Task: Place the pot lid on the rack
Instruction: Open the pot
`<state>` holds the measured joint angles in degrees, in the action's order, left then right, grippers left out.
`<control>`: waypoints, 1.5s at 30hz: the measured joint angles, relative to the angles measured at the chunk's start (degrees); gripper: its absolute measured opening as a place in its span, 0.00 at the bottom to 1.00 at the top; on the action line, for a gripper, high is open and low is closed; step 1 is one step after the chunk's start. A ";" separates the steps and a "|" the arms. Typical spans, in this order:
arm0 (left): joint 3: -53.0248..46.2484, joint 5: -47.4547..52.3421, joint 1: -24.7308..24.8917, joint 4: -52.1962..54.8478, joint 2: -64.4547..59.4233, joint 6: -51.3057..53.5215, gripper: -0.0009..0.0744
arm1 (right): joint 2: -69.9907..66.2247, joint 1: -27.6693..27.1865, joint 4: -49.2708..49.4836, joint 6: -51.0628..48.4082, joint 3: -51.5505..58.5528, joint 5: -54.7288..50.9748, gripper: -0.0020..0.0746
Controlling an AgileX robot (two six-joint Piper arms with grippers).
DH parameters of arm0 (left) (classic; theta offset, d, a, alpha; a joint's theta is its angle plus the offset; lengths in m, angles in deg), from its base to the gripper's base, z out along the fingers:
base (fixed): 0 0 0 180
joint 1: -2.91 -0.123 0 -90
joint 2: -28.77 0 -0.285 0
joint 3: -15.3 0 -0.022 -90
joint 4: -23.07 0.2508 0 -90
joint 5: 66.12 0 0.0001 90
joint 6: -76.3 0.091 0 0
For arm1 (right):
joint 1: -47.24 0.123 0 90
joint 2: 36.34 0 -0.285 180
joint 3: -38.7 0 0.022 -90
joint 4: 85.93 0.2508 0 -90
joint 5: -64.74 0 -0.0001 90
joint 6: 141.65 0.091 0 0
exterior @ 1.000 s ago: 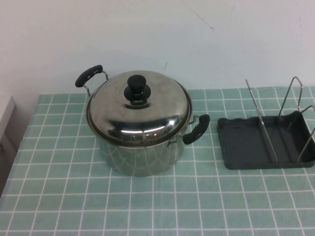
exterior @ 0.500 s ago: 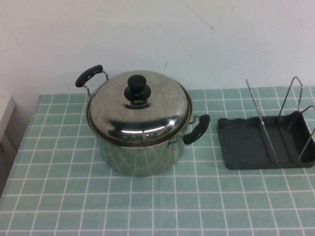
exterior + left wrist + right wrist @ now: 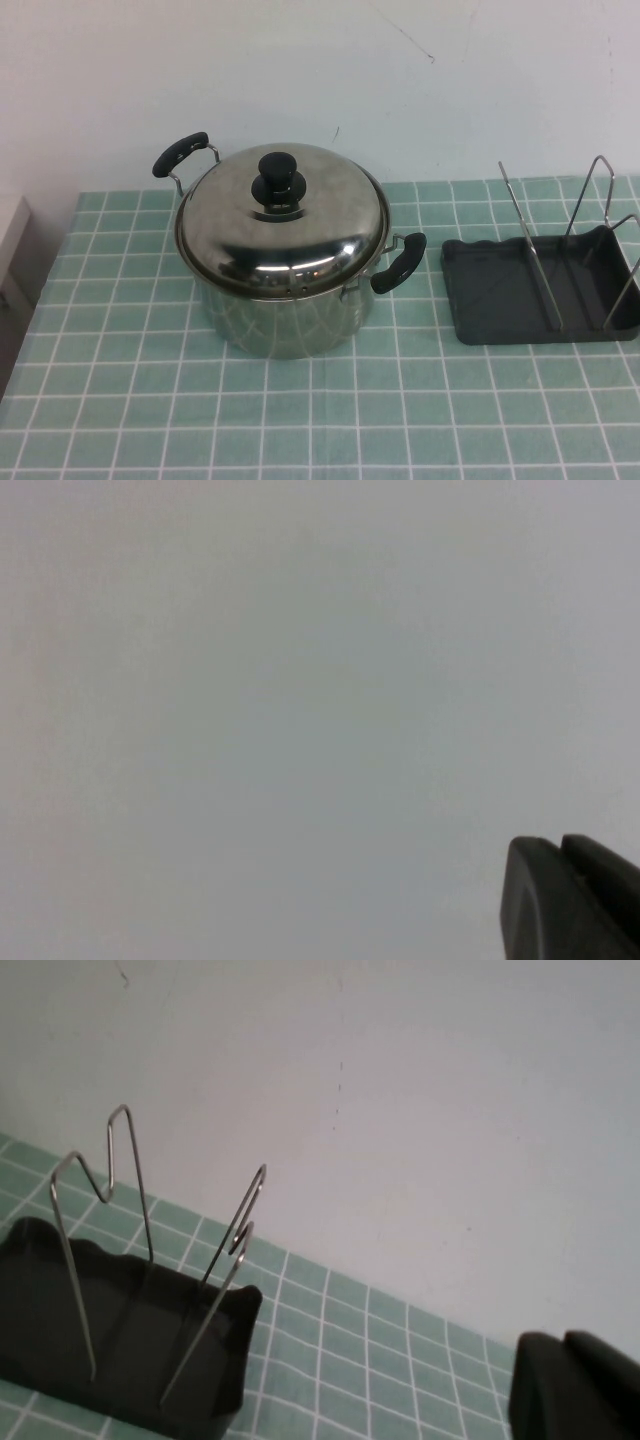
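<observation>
So the pot lid [image 3: 282,222] sits on the pot [image 3: 285,300]. Left pincer [image 3: 575,900] and right pincer [image 3: 575,1385] barely show, can't tell their state. That black knob [image 3: 279,178] could slip, or the lid clip the rack [image 3: 540,290] wires near the bench's right edge.

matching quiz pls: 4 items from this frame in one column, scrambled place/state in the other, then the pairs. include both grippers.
Things:
1. pot lid
2. rack
3. left gripper
4. right gripper

Places or states:
A. faces a blank pale wall
B. empty, to the robot's right of the pot
C. sits closed on the pot
D. off to one side of the rack, over the tiled cloth

Pairs: 1-C, 2-B, 3-A, 4-D
</observation>
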<state>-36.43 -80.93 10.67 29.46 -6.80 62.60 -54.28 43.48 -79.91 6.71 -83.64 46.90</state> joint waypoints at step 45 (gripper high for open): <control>26.03 -37.88 9.77 28.86 -71.60 -29.84 0.93 | -0.05 0.00 -0.22 -0.98 5.83 0.84 0.02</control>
<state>-10.40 -118.81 20.43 58.33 -78.40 32.76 -54.33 43.48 -80.13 5.73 -77.81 47.74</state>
